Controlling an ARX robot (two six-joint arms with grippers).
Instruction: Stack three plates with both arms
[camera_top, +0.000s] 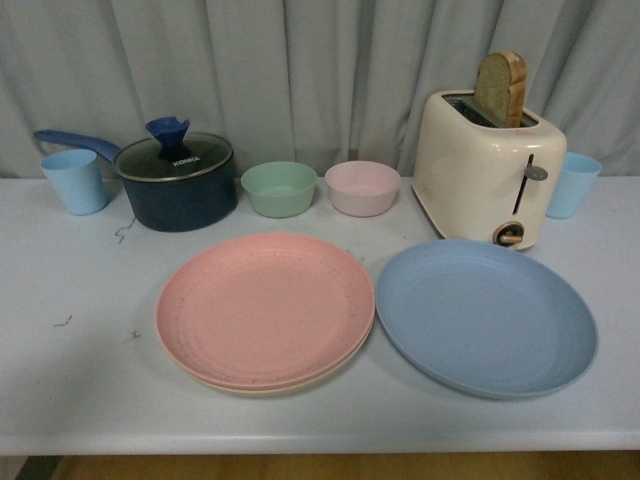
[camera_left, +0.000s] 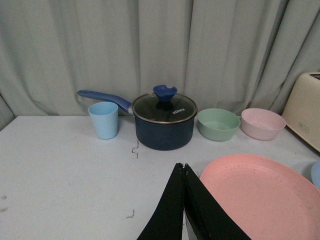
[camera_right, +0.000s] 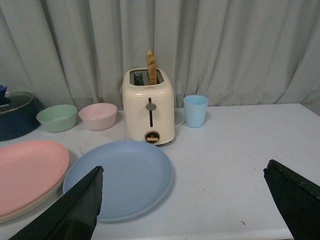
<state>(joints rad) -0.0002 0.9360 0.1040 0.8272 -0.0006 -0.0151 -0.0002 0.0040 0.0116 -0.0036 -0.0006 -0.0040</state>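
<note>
The pink plate lies on top of the beige plate, of which only the rim shows under it. The blue plate lies flat on the table just to their right, rims close. No arm shows in the front view. In the left wrist view my left gripper is shut and empty, above the table just left of the pink plate. In the right wrist view my right gripper is open wide and empty, to the right of the blue plate; the pink plate and the beige rim show beyond it.
Along the back stand a light blue cup, a dark blue pot with a glass lid, a green bowl, a pink bowl, a cream toaster with a slice of bread and a second blue cup. A grey curtain hangs behind.
</note>
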